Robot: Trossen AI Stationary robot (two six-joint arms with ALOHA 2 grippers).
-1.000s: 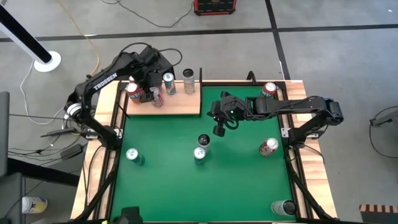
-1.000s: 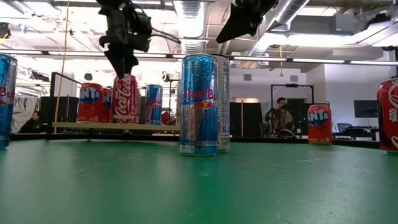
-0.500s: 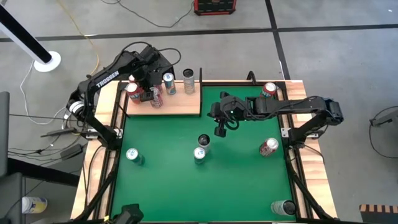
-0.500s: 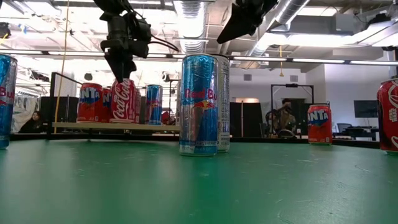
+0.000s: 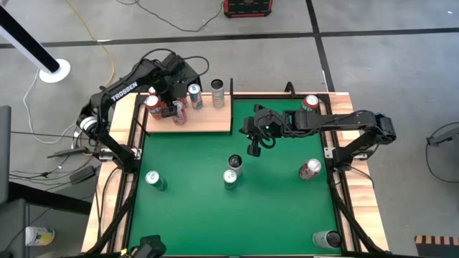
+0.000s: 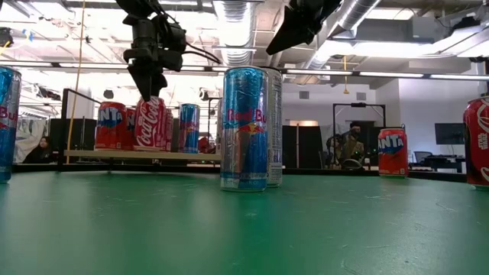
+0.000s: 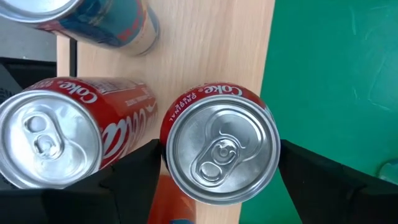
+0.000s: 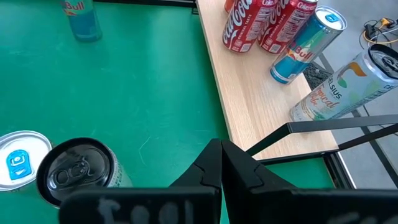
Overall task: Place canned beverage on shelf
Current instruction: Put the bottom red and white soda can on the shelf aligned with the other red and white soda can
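Note:
A red Coca-Cola can (image 7: 221, 152) stands upright at the shelf's near left part, next to a second Coca-Cola can (image 7: 46, 140). The shelf (image 5: 208, 120) is a pale-wood board at the table's far left. My left gripper (image 5: 176, 109) is over it, part open around the first can. The can's base (image 6: 150, 148) is at board level. A Fanta can (image 5: 152, 102), a Red Bull can (image 5: 194, 95) and a pale can (image 5: 217, 89) also stand on the shelf. My right gripper (image 5: 252, 150) is shut and empty above mid-table. My left gripper is letting go of the Coca-Cola can's upper side wall (image 7: 168, 155) with its two fingers (image 7: 134, 177), one on each side. The fingers come from above, pointing down. The can is nearly upright with its base at the shelf board; I cannot tell whether it rests on it.
A black can (image 5: 234, 161) and a Red Bull can (image 5: 229, 177) stand mid-table below my right gripper. More cans stand at the left (image 5: 152, 178), right (image 5: 309, 169), far right corner (image 5: 309, 103) and near right corner (image 5: 326, 239). A person sits beyond the table (image 6: 345, 141).
My left gripper has gone slightly down and toward the table's left edge with the Coca-Cola can. The can has come closer to the second Coca-Cola can and its base has reached board level.

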